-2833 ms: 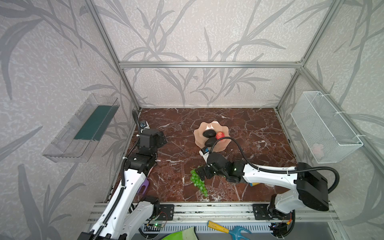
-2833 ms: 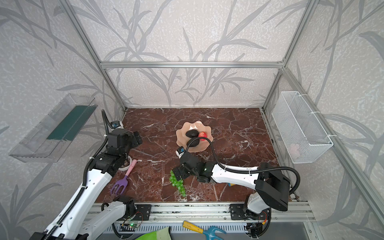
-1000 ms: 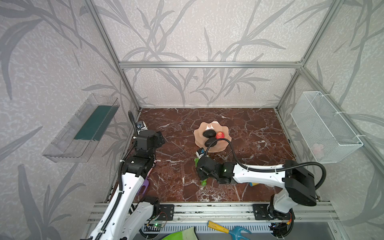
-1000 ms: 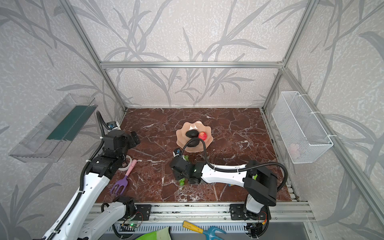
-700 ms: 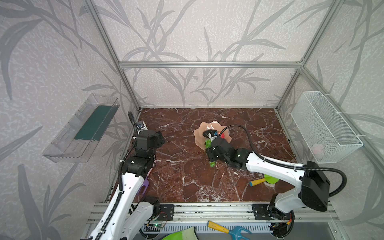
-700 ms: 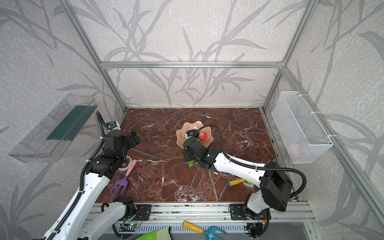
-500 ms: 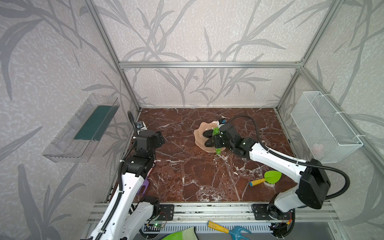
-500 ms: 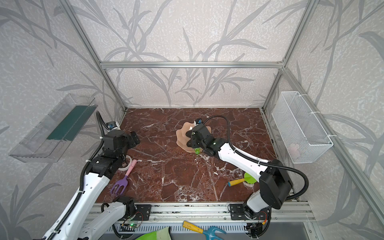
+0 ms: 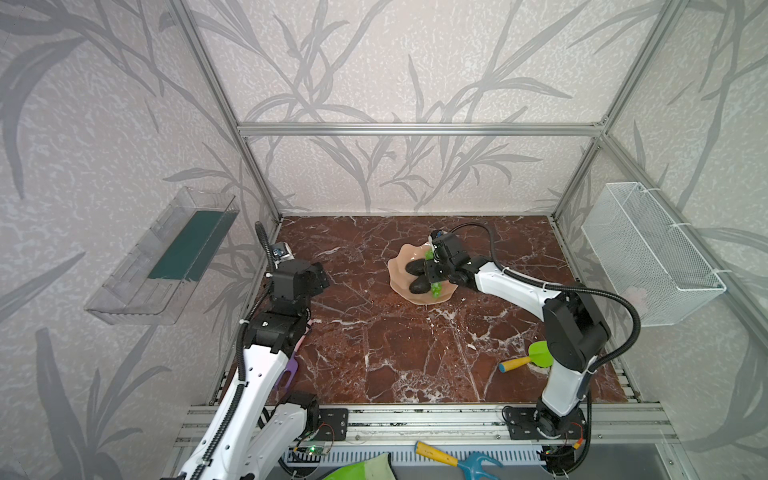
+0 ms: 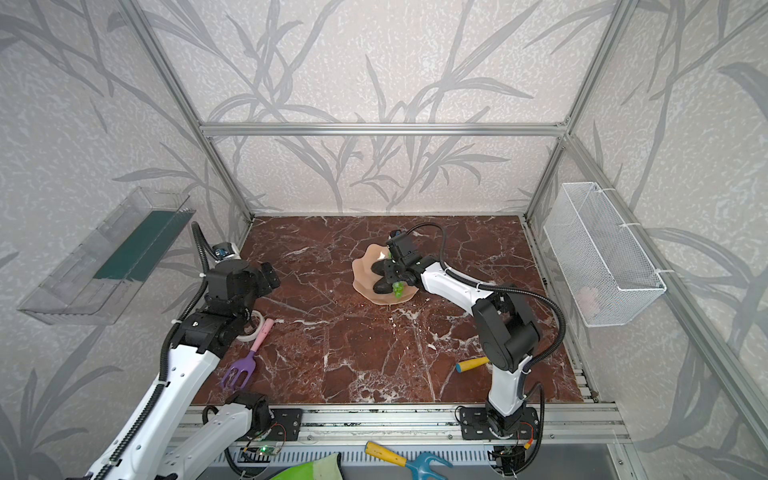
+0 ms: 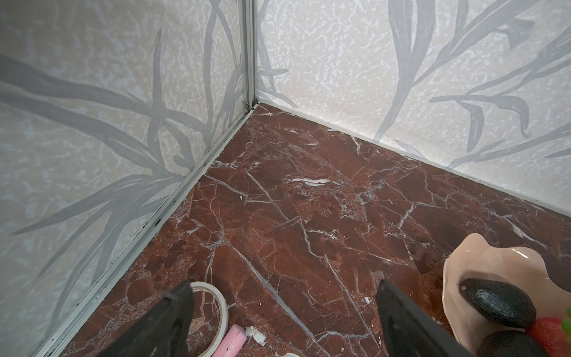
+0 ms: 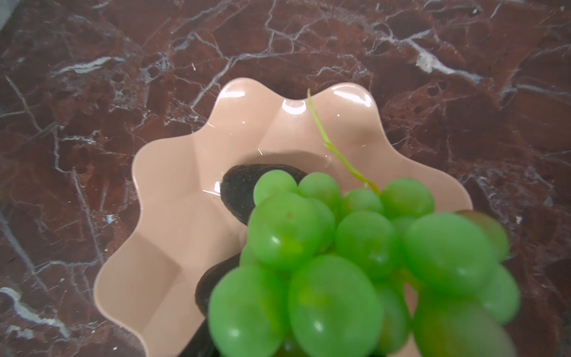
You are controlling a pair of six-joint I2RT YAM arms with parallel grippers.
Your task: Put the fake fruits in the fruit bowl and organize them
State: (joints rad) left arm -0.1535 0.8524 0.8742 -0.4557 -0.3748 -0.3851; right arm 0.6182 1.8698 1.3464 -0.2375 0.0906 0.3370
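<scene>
The bright green grape bunch (image 12: 340,262) hangs over the wavy peach-pink bowl (image 9: 399,259) near the tabletop's (image 9: 374,353) back edge. My right gripper (image 9: 433,277) pinches it. It is long, so it may flop out. My left gripper (image 11: 284,286) is spread.

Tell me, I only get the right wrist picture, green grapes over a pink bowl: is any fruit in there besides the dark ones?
Observer: Yes, the left wrist view shows a red apple in the fruit bowl, next to the avocados.
Operator: What is the other arm doing?
Observer: The left gripper is open and empty, above the table near a tape roll.
Operator: Any fruit outside the bowl?
Observer: None that I see; a green shovel and a purple fork lie on the table.
</scene>
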